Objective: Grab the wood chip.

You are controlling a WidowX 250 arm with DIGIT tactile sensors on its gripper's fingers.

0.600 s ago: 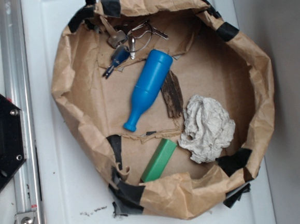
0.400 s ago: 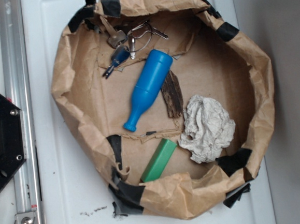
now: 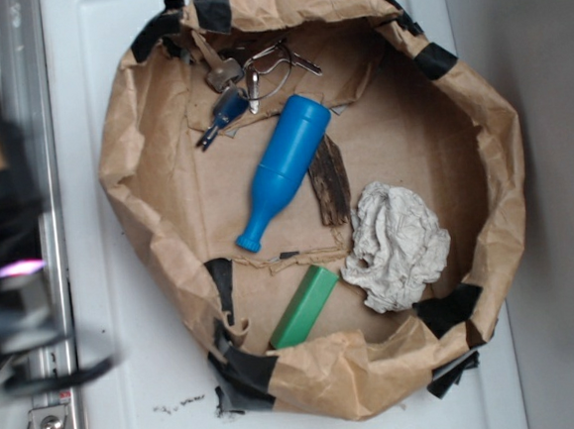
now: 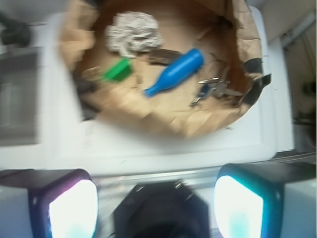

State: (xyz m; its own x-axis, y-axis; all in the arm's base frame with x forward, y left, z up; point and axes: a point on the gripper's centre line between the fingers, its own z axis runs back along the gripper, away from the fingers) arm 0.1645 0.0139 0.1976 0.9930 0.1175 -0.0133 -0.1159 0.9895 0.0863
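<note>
A white table (image 3: 82, 141) carries a round brown paper basin (image 3: 506, 157) patched with black tape, and the robot arm (image 3: 5, 227) shows only as a dark blur at the left edge of the exterior view, well apart from the basin. Inside lie a crumpled grey cloth (image 3: 397, 246), a blue bottle (image 3: 282, 171), a green block (image 3: 305, 306) and a bunch of keys (image 3: 246, 79). The wood chip (image 3: 329, 180) lies flat between bottle and cloth, just beside the bottle, while the gripper (image 4: 156, 201) is spread wide, holding nothing.

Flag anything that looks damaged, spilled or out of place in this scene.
The brown paper bin is torn and crumpled, patched with black tape. Dark crumbs lie scattered on the white surface outside its lower left edge. The blue bottle lies on its side.
</note>
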